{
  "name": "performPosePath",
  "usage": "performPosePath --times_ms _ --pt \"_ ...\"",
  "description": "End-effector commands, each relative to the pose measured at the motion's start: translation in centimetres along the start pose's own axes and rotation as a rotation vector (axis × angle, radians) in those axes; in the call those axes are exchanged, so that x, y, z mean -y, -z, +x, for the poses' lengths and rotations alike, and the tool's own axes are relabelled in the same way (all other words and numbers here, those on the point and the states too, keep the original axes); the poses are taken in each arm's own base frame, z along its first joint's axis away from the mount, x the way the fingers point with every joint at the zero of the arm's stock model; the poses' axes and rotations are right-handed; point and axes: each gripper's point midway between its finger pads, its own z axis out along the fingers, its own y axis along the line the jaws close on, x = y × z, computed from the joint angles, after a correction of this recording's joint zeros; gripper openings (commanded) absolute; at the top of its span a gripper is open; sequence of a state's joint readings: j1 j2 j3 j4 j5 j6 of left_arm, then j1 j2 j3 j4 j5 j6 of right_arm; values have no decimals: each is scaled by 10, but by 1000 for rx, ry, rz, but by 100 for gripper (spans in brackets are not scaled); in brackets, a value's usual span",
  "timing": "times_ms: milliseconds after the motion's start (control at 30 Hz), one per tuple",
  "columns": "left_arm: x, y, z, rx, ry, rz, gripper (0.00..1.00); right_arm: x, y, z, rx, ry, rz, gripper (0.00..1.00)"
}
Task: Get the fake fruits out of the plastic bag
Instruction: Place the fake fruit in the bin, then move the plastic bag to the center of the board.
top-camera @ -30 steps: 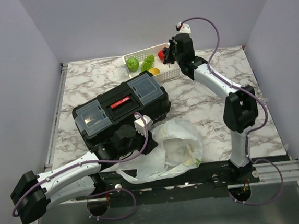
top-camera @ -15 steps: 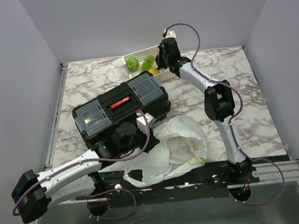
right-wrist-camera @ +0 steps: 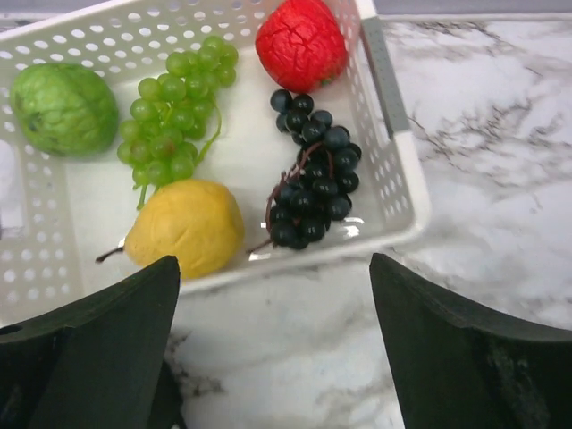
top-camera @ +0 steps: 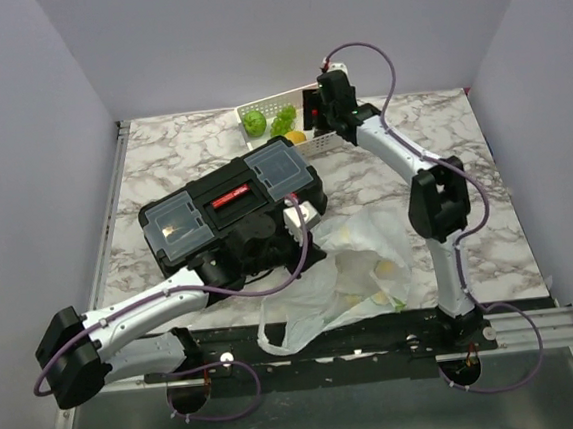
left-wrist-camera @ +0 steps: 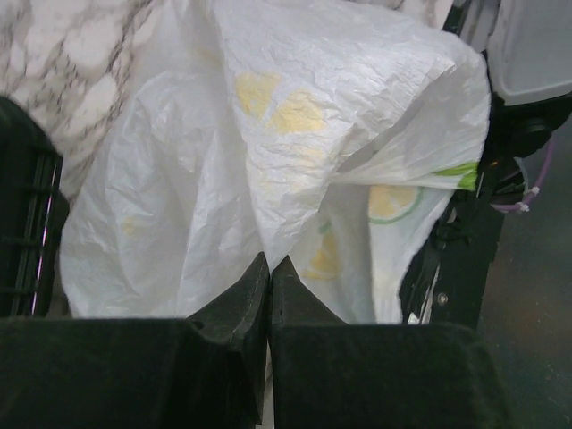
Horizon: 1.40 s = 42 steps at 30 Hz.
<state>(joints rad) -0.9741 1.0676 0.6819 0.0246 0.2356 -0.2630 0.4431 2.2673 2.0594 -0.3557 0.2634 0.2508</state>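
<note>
The plastic bag (top-camera: pixel 357 269) lies crumpled at the table's near edge, white and thin, with yellowish and greenish spots (left-wrist-camera: pixel 268 96) showing through it. My left gripper (left-wrist-camera: pixel 270 261) is shut on a fold of the plastic bag (left-wrist-camera: pixel 170 188) at its left side (top-camera: pixel 311 240). Whether fruit is inside is hidden. My right gripper (right-wrist-camera: pixel 273 264) hangs open and empty over the near rim of the white basket (right-wrist-camera: pixel 393 161). In the basket lie a green fruit (right-wrist-camera: pixel 64 107), green grapes (right-wrist-camera: pixel 174 112), a red fruit (right-wrist-camera: pixel 301 45), dark grapes (right-wrist-camera: pixel 315 183) and a yellow pear (right-wrist-camera: pixel 185 226).
A black toolbox (top-camera: pixel 231 214) with clear lid compartments stands left of the bag, right behind my left wrist. The basket (top-camera: pixel 257 108) sits at the table's far edge by the back wall. Marble tabletop (top-camera: pixel 484 177) shows at the right.
My right gripper has opened above the basket. My left gripper has closed on the bag and moved right, and the bag has been pulled up and to the right.
</note>
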Motion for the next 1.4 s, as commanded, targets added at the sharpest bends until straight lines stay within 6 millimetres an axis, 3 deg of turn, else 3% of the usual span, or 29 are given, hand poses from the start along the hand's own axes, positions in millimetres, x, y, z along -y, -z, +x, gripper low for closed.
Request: performPosePath --times_ms 0,200,367,567,700,867,933,1033,1200,1367 --pt "36 -13 -44 70 -155 157 1 28 93 -51 87 -92 55 92" --pt "53 -40 -72 74 -263 212 1 82 193 -76 224 -163 197 98" --pt "46 -72 -85 21 -295 189 0 117 276 -87 347 -213 248 100" --pt "31 -112 -107 -30 -349 123 0 136 343 -77 427 -272 224 100" --pt "31 -132 -123 -26 -318 132 0 144 382 -68 496 -315 173 100" --pt "30 -147 -131 -44 -290 136 5 155 410 -50 550 -335 150 100" --pt "27 -148 -134 -49 -281 119 15 162 415 -43 549 -337 177 100" --pt "22 -143 -140 -49 -245 99 40 165 415 -33 525 -326 186 100" --pt "22 -118 -151 -28 -200 85 56 159 406 -16 477 -315 158 100" --pt "35 -73 -169 56 -198 97 61 153 403 -12 462 -319 124 100"
